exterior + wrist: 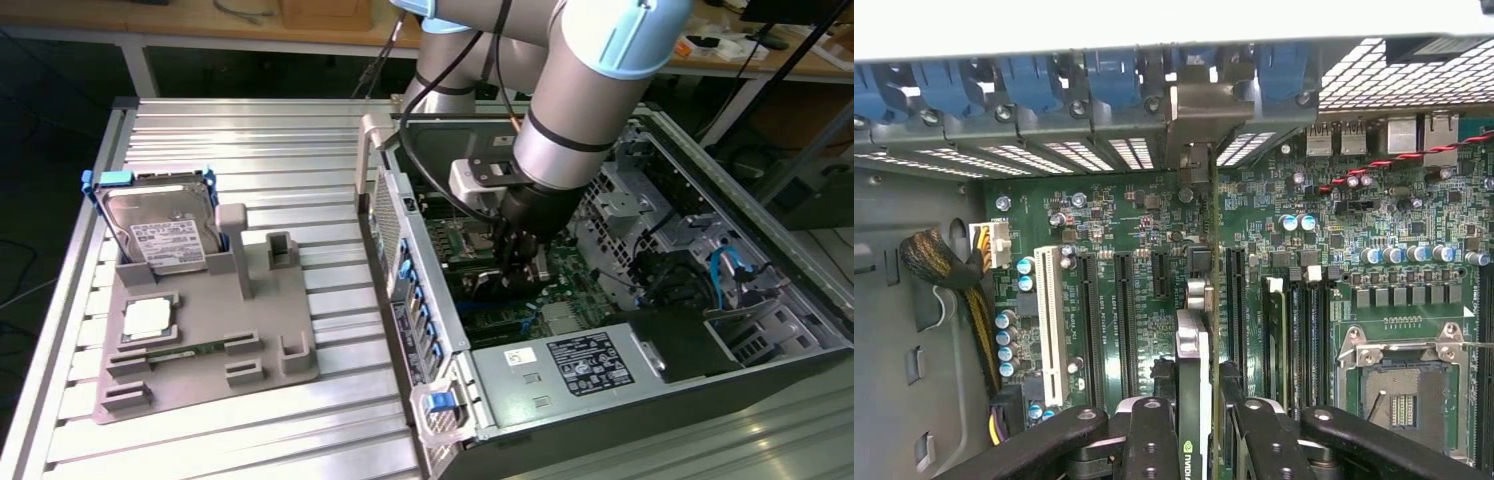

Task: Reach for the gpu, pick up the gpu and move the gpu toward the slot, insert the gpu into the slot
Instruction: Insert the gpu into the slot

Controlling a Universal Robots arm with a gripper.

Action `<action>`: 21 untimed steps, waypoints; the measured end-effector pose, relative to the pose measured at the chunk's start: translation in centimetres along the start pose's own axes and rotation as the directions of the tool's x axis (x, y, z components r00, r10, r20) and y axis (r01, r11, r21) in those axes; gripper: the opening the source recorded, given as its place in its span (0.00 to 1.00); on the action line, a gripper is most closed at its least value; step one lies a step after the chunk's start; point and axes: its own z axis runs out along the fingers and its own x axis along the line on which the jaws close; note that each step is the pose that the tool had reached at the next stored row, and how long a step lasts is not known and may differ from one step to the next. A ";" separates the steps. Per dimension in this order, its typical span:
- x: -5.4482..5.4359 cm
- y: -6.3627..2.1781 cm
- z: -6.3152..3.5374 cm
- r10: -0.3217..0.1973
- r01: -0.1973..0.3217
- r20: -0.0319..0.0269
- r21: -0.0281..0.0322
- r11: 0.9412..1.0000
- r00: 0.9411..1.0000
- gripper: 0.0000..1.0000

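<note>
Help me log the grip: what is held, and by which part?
The gpu, clamped between the fingers on its two flat faces near its outer edge.

NVIDIA mark on gpu edge — labels on power supply, hard drive illegible.

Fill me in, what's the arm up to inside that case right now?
The arm is inside the open computer case. Its gripper is shut on the gpu, holding it edge-on over the motherboard among the black expansion slots. Whether it is seated cannot be told.
</note>
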 end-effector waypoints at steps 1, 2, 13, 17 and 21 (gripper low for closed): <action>0.0 0.00 0.01 0.000 0.000 0.000 0.000 1.000 1.000 0.27; 0.0 0.00 0.02 0.000 0.000 0.000 0.000 1.000 1.000 0.27; -0.1 0.00 0.18 0.000 0.000 0.002 0.000 1.000 1.000 0.27; -0.1 0.01 0.39 0.000 0.000 0.003 0.000 1.000 1.000 0.27; -0.1 0.01 0.49 0.000 0.000 0.003 0.000 1.000 1.000 0.27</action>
